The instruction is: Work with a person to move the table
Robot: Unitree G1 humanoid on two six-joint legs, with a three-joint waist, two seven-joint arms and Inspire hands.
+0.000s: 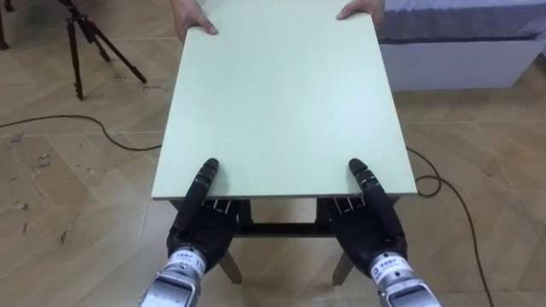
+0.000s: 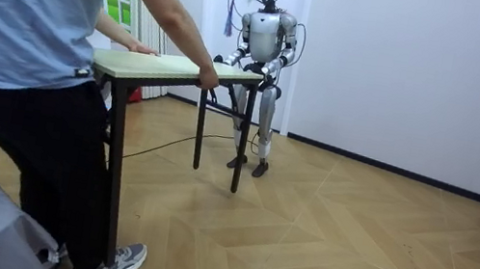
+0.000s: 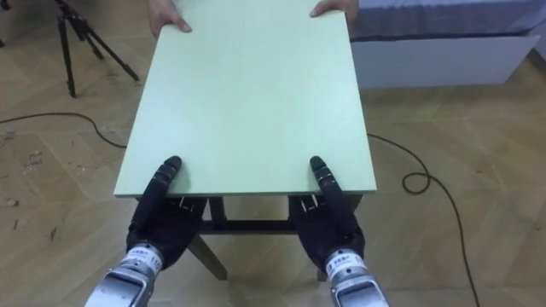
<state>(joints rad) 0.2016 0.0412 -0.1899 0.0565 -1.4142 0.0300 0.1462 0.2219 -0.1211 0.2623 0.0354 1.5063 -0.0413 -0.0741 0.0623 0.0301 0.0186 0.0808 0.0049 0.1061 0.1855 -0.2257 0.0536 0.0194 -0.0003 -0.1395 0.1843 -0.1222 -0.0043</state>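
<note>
A light green table (image 1: 281,102) stretches away from me. My left hand (image 1: 200,217) grips its near edge at the left corner, thumb lying on top and palm below the rim. At the near right corner my right hand (image 1: 373,220) holds the edge the same way. A person's two hands (image 1: 194,24) clasp the left and right edges farther from me. In the room view the person in a blue shirt (image 2: 36,12) stands at one end of the table (image 2: 149,63), and I stand upright at the other end by the white wall.
A black tripod (image 1: 81,43) stands on the wood floor at the far left. A low white bed base (image 1: 461,60) lies at the far right. A dark cable (image 1: 85,124) runs across the floor under the table and loops at the right (image 1: 431,183).
</note>
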